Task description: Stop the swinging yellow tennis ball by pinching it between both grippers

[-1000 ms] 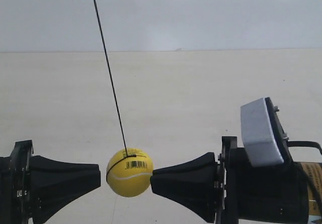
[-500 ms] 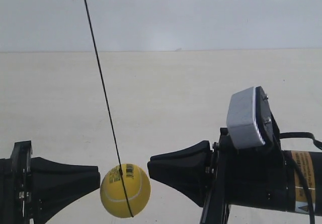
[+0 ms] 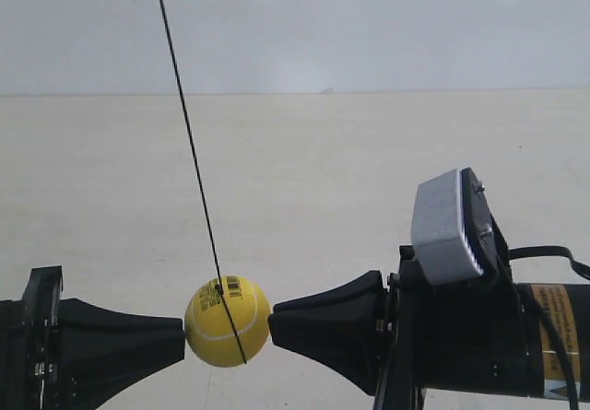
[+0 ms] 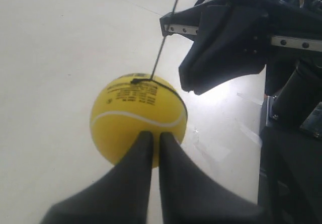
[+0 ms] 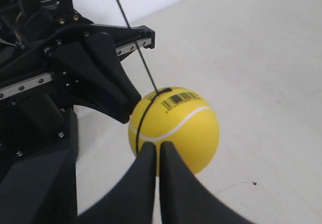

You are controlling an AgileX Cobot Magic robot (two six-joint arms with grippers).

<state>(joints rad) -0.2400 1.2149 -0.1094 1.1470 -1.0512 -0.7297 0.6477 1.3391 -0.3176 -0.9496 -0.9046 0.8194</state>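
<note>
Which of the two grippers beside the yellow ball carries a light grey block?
The gripper at the exterior view's right: a light grey block sits on top of it. The other gripper shows none.

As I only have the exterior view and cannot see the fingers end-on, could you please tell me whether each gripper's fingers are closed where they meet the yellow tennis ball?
Observer: In the left wrist view, the left gripper has its black wedge-shaped fingers together, with only a thin slit between them, and their tips against the bright yellow tennis ball.
Operator: And the right one, please?
Observer: The right gripper is shut the same way, tips on the ball.
Operator: Are they centred on it?
Observer: The left looks roughly centred. The right sits off centre, towards where the thin black string wraps the ball.
</note>
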